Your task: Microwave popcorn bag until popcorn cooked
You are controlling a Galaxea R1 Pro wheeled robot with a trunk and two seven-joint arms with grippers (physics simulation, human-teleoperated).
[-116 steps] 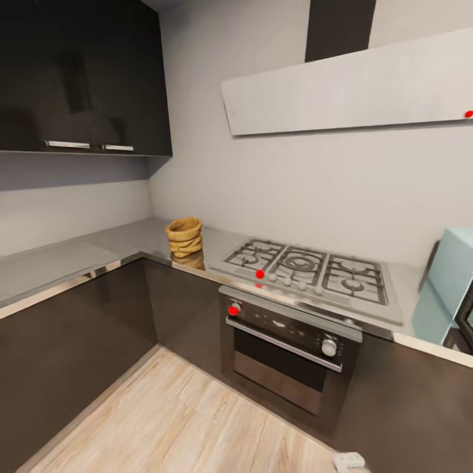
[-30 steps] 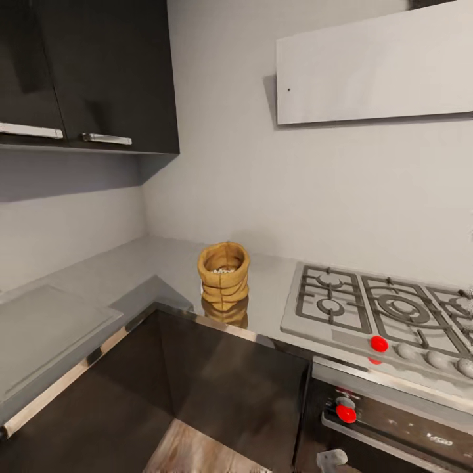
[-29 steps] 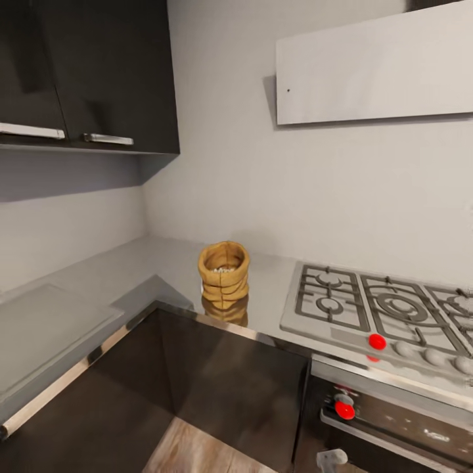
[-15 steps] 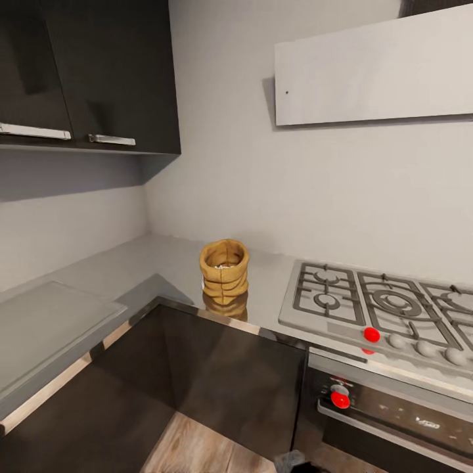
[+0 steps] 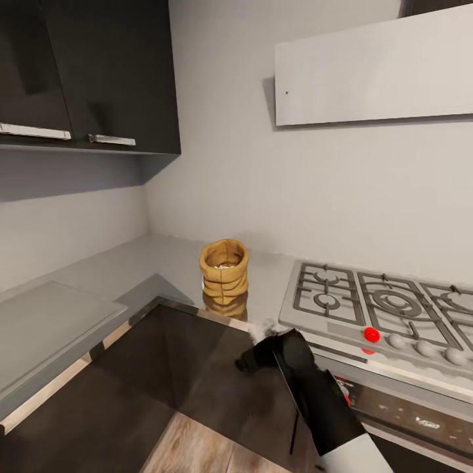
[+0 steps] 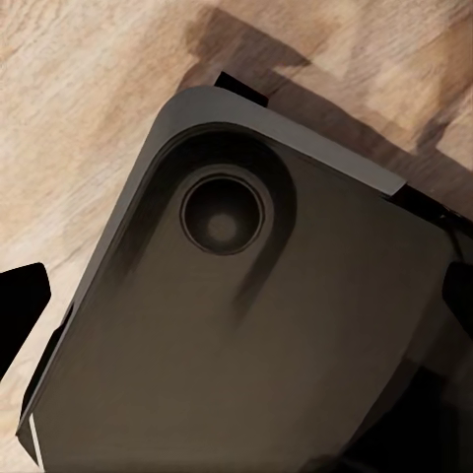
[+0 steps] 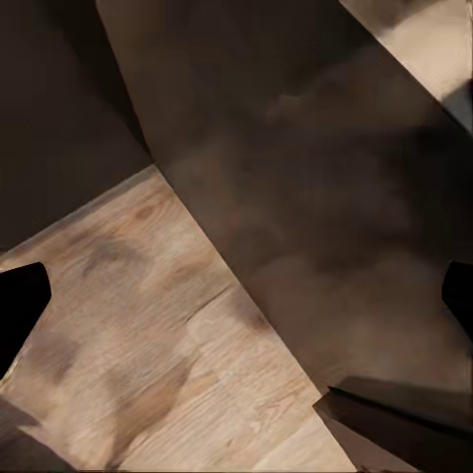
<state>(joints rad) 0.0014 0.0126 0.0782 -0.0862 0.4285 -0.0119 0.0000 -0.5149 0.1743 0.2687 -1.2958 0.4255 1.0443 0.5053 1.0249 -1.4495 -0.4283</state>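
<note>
Zero steps done | popcorn bag [image 5: 225,271] upright on surface [image 5: 157,266], 11 o'clock of right gripper [image 5: 253,358] | gripper opening: cannot tell | grasp, microwave loading, heating remain

No lettering can be read anywhere; a faint pale mark on the oven's control panel [image 5: 430,424] may be a logo, too blurred

At lower centre of the head view, the right gripper [image 5: 253,358] is a dark blur against the cabinet fronts, so how its jaws stand cannot be told. The gas hob [image 5: 381,315] and the oven [image 5: 394,420] beneath it are cut off by the right edge. The contents of the popcorn bag [image 5: 225,270] are too small to make out.
</note>
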